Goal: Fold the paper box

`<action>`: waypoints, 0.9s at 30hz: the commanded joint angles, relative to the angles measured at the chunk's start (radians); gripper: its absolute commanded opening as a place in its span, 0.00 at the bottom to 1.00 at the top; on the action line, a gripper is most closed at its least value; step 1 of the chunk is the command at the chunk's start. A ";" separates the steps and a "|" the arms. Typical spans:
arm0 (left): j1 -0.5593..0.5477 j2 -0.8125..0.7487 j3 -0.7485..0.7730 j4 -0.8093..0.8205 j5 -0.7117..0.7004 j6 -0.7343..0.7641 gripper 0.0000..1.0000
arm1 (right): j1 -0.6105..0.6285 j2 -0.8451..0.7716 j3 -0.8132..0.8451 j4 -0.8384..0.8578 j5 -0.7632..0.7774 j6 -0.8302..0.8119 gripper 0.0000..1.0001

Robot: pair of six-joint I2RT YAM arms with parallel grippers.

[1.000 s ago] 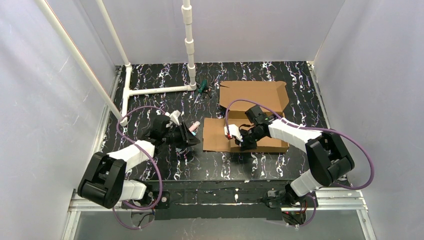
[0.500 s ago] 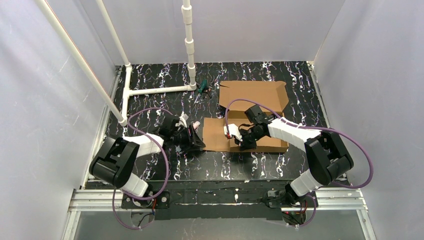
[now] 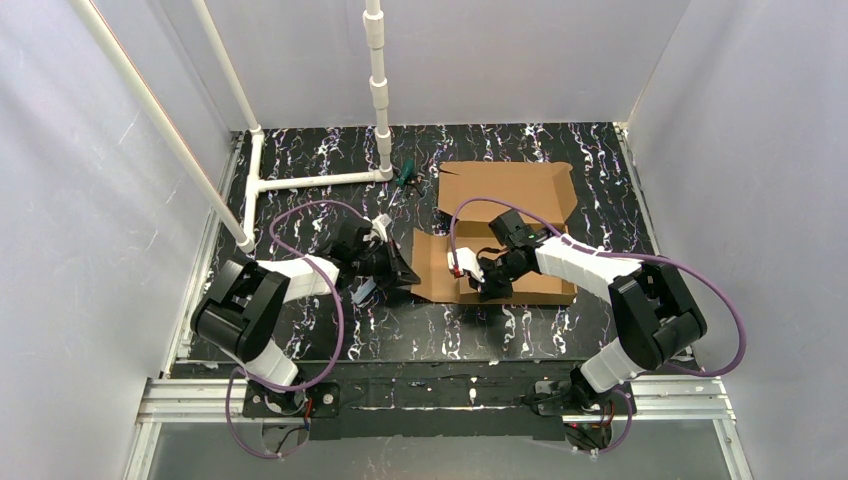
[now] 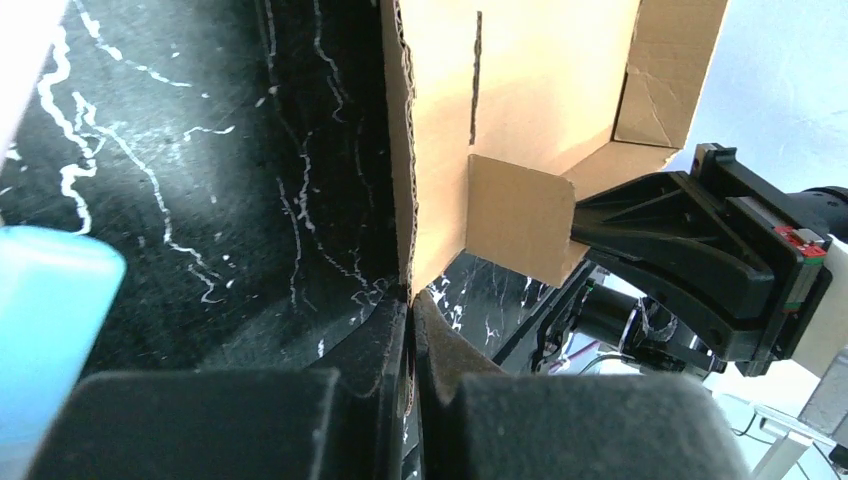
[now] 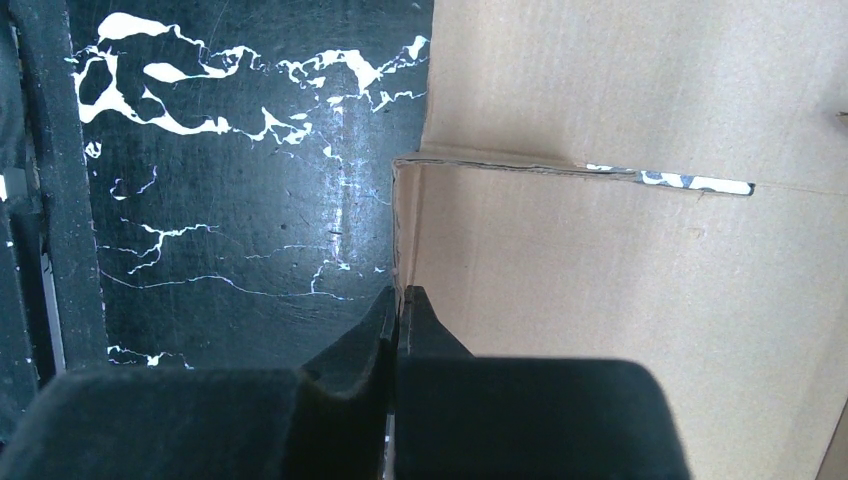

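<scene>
Paper box (image 3: 437,275) lies long axis left-right, lid flap (image 3: 505,190) pointing far; left claw (image 3: 408,274) and right claw (image 3: 479,287) each pinch its edge.

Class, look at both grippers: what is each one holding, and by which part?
Both hold the paper box. The left gripper pinches the corrugated edge of its left flap; the right gripper pinches a panel edge near a corner.

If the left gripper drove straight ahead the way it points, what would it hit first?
The paper box: the left gripper sits right at the edge of its raised flap, jaws shut. The right gripper lies beyond, though the depth is unclear.
</scene>
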 commanded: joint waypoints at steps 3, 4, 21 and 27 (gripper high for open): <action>-0.047 -0.043 0.059 0.017 0.022 0.004 0.00 | 0.010 0.047 0.004 -0.009 0.016 0.003 0.09; -0.055 -0.044 0.065 0.017 0.021 0.002 0.00 | 0.010 0.044 0.009 -0.013 0.011 0.010 0.11; -0.112 -0.064 0.179 -0.109 -0.091 0.069 0.00 | -0.217 -0.145 0.063 -0.214 -0.136 -0.103 0.41; -0.095 -0.092 0.253 -0.297 -0.170 0.183 0.00 | -0.297 -0.224 0.001 -0.316 -0.076 -0.241 0.51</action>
